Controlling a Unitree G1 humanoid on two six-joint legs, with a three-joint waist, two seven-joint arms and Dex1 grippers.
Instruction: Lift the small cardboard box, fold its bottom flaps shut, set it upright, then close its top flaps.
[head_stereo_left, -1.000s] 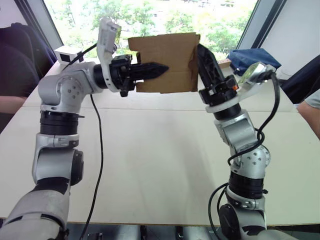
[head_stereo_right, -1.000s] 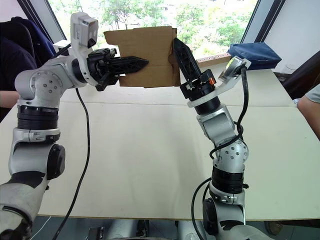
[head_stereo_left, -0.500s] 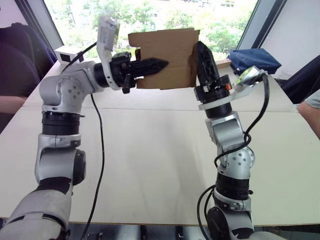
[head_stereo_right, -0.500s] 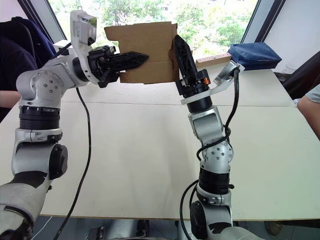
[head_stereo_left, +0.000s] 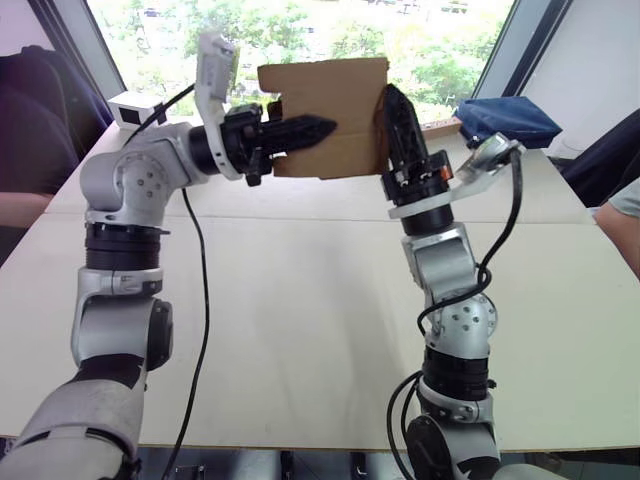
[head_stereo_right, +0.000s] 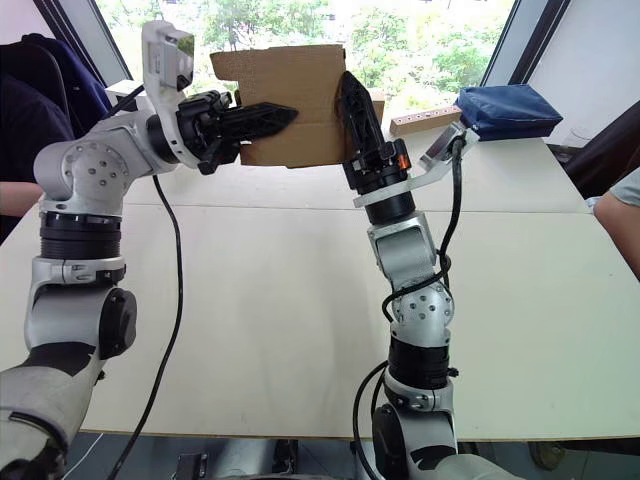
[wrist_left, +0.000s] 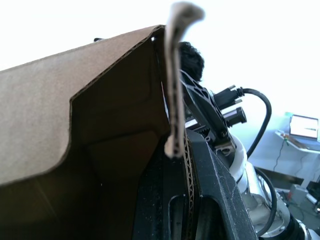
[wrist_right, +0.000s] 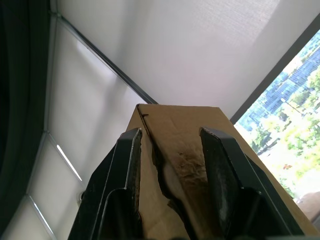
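The small cardboard box (head_stereo_left: 335, 115) hangs in the air above the far part of the worktop (head_stereo_left: 300, 300). The left gripper (head_stereo_left: 318, 127) is clamped on its near wall. The right gripper (head_stereo_left: 393, 105) presses against its right side with fingers (wrist_right: 220, 165) apart.

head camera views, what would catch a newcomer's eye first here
The small cardboard box stands out first, held high above the pale table in front of the bright window. The left gripper lies across its front face from the robot's left, and the right gripper stands against the box's right side with its fingers open. Behind, a folded blue cloth rests at the table's far right.
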